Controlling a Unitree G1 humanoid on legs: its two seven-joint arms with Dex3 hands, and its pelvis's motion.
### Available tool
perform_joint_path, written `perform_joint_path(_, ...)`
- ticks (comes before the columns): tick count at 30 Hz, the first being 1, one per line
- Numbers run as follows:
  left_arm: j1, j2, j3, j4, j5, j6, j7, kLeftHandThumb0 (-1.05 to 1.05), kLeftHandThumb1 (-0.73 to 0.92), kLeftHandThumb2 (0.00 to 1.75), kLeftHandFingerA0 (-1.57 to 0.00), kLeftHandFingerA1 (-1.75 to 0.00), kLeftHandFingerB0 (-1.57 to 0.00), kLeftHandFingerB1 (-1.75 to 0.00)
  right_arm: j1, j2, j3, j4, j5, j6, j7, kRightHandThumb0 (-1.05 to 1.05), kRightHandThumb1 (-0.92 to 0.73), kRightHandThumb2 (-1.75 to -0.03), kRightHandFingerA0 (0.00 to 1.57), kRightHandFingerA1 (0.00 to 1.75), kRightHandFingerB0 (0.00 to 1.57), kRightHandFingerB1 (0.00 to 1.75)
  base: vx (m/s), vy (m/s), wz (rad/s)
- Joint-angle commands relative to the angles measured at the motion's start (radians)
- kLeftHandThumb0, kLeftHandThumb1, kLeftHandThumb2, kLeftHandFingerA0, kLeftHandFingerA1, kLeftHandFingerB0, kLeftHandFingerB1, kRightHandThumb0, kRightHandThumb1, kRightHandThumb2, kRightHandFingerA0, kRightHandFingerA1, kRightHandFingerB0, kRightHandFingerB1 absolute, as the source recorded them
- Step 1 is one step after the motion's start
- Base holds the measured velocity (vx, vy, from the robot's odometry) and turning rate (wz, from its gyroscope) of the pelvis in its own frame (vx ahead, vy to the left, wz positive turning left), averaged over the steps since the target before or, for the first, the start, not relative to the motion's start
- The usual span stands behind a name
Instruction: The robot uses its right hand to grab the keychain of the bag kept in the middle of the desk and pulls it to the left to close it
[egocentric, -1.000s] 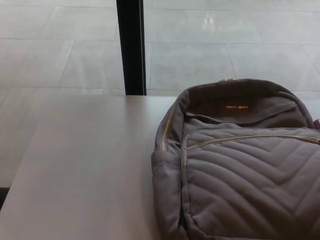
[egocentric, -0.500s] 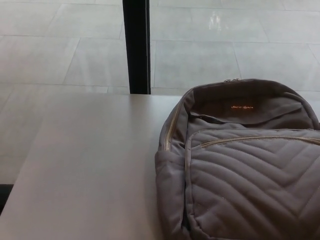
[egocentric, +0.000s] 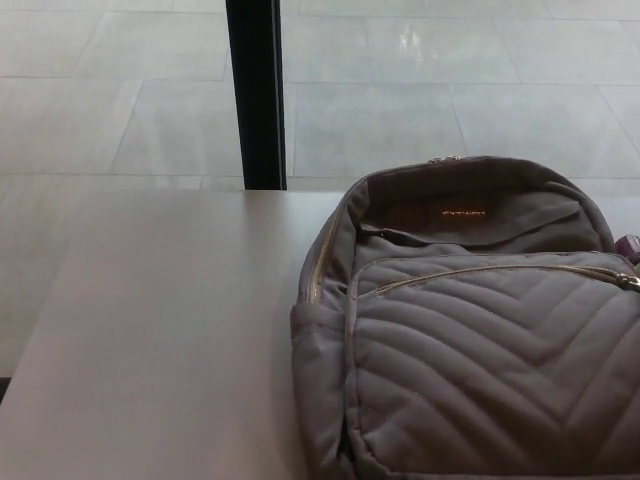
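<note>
A pale tabletop (egocentric: 150, 330) meets a tiled floor (egocentric: 120, 110), with a black post (egocentric: 256, 90) rising behind its far edge. Neither robot hand is in view. The grey quilted bag (egocentric: 480, 350) lies flat on the tabletop's right side. Its long axis runs near to far, with the top toward the far edge.

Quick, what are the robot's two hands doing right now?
Left hand: not in view, cannot be told.
Right hand: not in view, cannot be told.

bags: 1 (egocentric: 470, 330) | desks: 1 (egocentric: 160, 330) | black posts: 1 (egocentric: 256, 95) | robot hands: 0
</note>
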Motion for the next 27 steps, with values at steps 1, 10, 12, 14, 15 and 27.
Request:
perform_joint_path(1,0.013,0.017,-0.008,-0.011,0.018,-0.004,0.01,-0.63,0.73,0.61,-0.62,-0.56,-0.54,-0.49,-0.058,0.117,-0.004,-0.023,0.034,0.106,-0.064,-0.06,-0.44,-1.34,1.0,1.75,0.89,1.61,0.0,0.0,0.0)
perform_joint_path(10,0.031,0.013,-0.009,-0.016,0.009,-0.014,0.002,-0.63,0.74,0.62,-0.6,-0.55,-0.49,-0.49,-0.157,0.202,-0.031,-0.032,0.076,0.269,-0.05,-0.15,-0.36,-1.47,1.02,1.75,0.82,1.71,0.0,0.0,0.0)
perform_joint_path(12,0.02,0.013,-0.006,0.006,0.005,-0.017,-0.002,-0.63,0.73,0.62,-0.6,-0.56,-0.5,-0.5,-0.181,0.204,-0.039,-0.028,0.081,0.282,-0.044,-0.14,-0.38,-1.43,1.0,1.75,0.81,1.75,0.0,0.0,0.0)
perform_joint_path(14,0.023,0.015,-0.008,0.006,0.009,-0.025,-0.003,-0.63,0.74,0.62,-0.6,-0.55,-0.5,-0.49,-0.199,0.2,-0.041,-0.043,0.071,0.315,-0.045,-0.14,-0.38,-1.39,0.99,1.75,0.79,1.74,0.0,0.0,0.0)
perform_joint_path(15,0.024,0.017,-0.012,0.008,0.017,-0.042,0.002,-0.64,0.74,0.63,-0.6,-0.55,-0.5,-0.49,-0.205,0.188,-0.029,-0.051,0.031,0.337,-0.058,-0.17,-0.4,-1.36,0.98,1.75,0.83,1.68,0.0,0.0,0.0)
perform_joint_path(27,0.044,0.012,0.0,0.014,0.005,-0.047,-0.007,-0.65,0.74,0.63,-0.58,-0.56,-0.49,-0.5,-0.235,0.024,0.079,-0.034,-0.024,0.248,0.07,-0.12,-0.49,-1.18,0.93,1.75,0.78,1.67,0.0,0.0,0.0)
